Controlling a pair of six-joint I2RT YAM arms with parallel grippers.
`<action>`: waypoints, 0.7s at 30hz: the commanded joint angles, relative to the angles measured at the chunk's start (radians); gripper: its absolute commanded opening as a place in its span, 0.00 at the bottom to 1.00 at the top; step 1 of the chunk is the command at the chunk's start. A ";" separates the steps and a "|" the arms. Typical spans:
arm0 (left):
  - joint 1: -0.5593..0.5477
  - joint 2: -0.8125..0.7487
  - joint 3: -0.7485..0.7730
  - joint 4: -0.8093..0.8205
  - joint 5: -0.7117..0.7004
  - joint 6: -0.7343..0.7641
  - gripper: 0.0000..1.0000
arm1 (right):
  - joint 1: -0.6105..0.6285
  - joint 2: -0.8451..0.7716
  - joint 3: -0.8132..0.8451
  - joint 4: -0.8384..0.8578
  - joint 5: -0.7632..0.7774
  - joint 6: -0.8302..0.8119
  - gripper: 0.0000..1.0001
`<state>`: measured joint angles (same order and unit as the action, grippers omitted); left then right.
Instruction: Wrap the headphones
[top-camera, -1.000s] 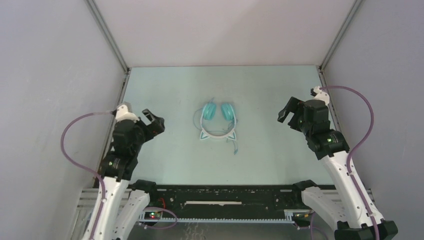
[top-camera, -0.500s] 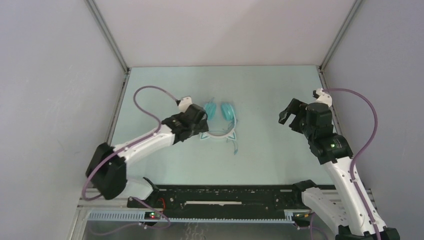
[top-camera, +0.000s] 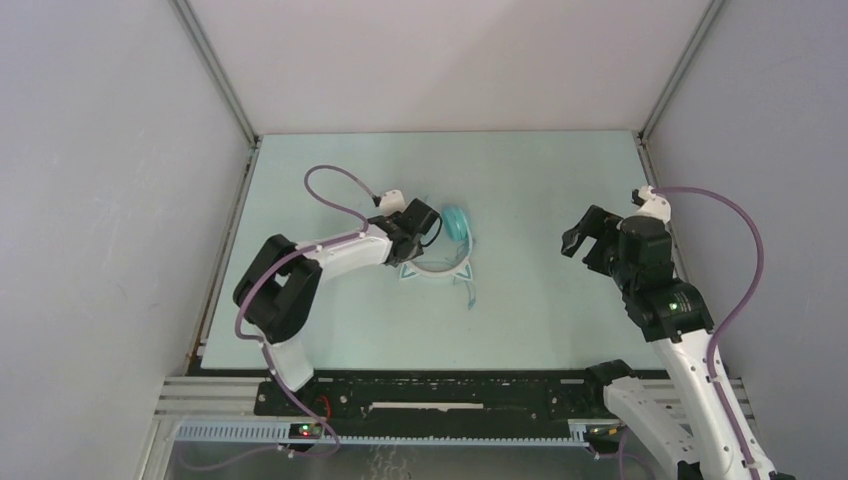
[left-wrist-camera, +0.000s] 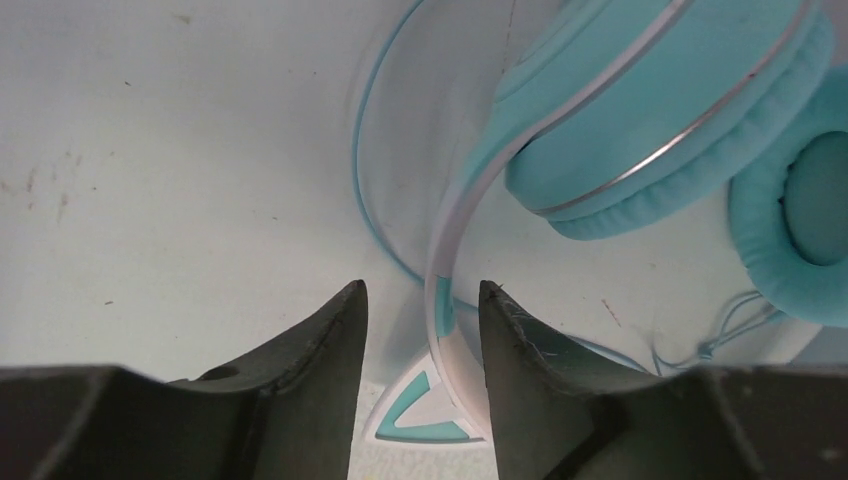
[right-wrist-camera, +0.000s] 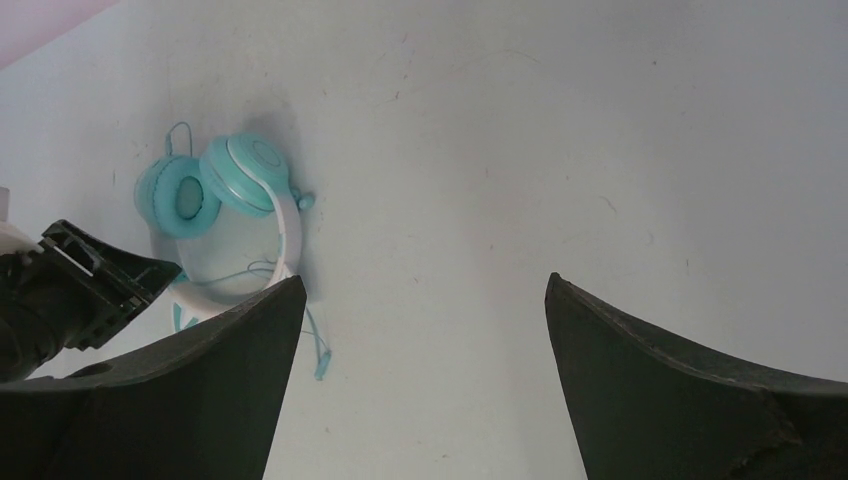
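The headphones (top-camera: 456, 224) lie mid-table, teal ear cups toward the back and the white cat-ear headband (top-camera: 440, 268) toward the front. Their thin teal cable (top-camera: 471, 293) trails to the front right. My left gripper (top-camera: 424, 229) is down over the left side of the headphones. In the left wrist view its jaws (left-wrist-camera: 422, 290) straddle the headband (left-wrist-camera: 447, 250) just above a cat ear (left-wrist-camera: 425, 418). The band sits close to the right finger with a gap to the left one. My right gripper (top-camera: 583, 231) hovers wide open far to the right, nothing between its fingers (right-wrist-camera: 425, 285).
Grey enclosure walls ring the pale green table (top-camera: 540, 180) on three sides. In the right wrist view the headphones (right-wrist-camera: 245, 175) and the left gripper's black body (right-wrist-camera: 75, 290) sit at the far left, and the cable plug (right-wrist-camera: 320, 365) lies beside the band.
The left arm swung from the left edge out to the headphones and lowered over the headband, its jaws narrowing around it. The right gripper drifted slightly nearer and stayed open.
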<state>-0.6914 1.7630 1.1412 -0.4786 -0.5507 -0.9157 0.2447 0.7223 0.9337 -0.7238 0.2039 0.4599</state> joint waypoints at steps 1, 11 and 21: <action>0.005 0.016 0.029 0.017 -0.024 -0.053 0.48 | 0.007 -0.027 -0.008 -0.013 0.014 0.009 1.00; 0.011 0.045 0.029 0.074 -0.026 0.113 0.24 | 0.007 -0.035 -0.009 -0.007 -0.006 0.015 1.00; 0.043 -0.182 0.038 -0.001 0.076 0.493 0.00 | 0.007 -0.058 -0.009 -0.024 -0.006 0.013 1.00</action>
<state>-0.6552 1.7496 1.1412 -0.4213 -0.5110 -0.6617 0.2447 0.6796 0.9279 -0.7387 0.1997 0.4599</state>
